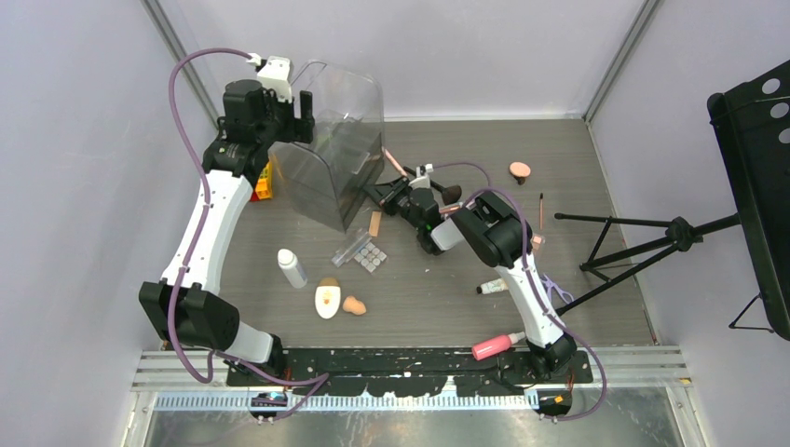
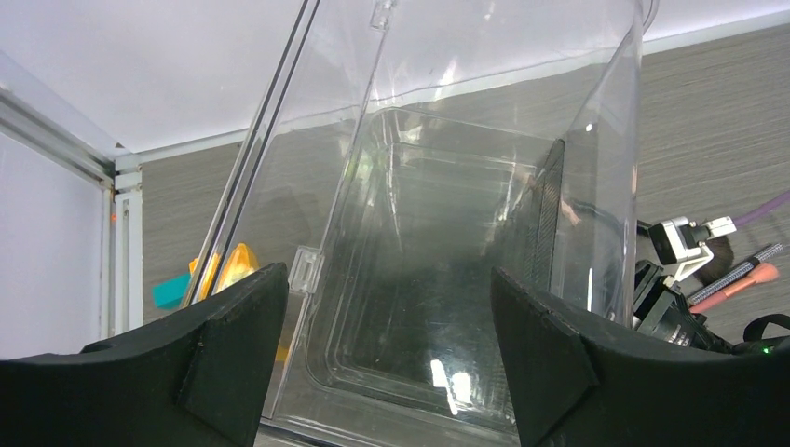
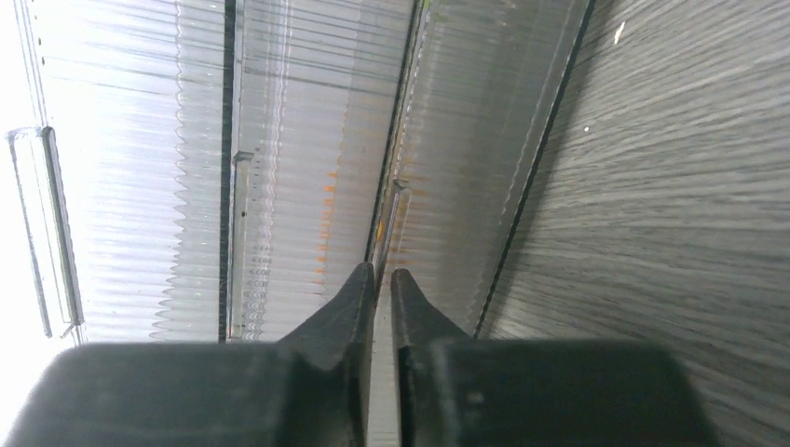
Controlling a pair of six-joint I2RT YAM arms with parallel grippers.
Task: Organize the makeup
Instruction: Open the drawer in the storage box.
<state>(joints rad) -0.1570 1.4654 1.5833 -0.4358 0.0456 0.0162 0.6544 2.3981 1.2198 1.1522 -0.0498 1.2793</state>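
Observation:
The makeup lies loose on the table: a white bottle (image 1: 292, 267), a square-pan palette (image 1: 371, 256), a white oval compact (image 1: 327, 300), a peach sponge (image 1: 354, 305), a second sponge (image 1: 520, 169), a pink bottle (image 1: 494, 346) and a black brush (image 1: 447, 193). My left gripper (image 1: 298, 107) is open at the back of the large clear case (image 1: 335, 154); its fingers stand wide apart before the case wall (image 2: 419, 261). My right gripper (image 1: 384, 193) is at the case's front; in its wrist view the gripper (image 3: 377, 275) is shut on a thin ribbed clear drawer edge (image 3: 387, 214).
Colourful toy bricks (image 1: 264, 182) sit left of the case and also show in the left wrist view (image 2: 233, 265). A black tripod (image 1: 652, 233) and a music stand (image 1: 755, 177) stand at the right. A small bottle (image 1: 492, 287) lies by the right arm.

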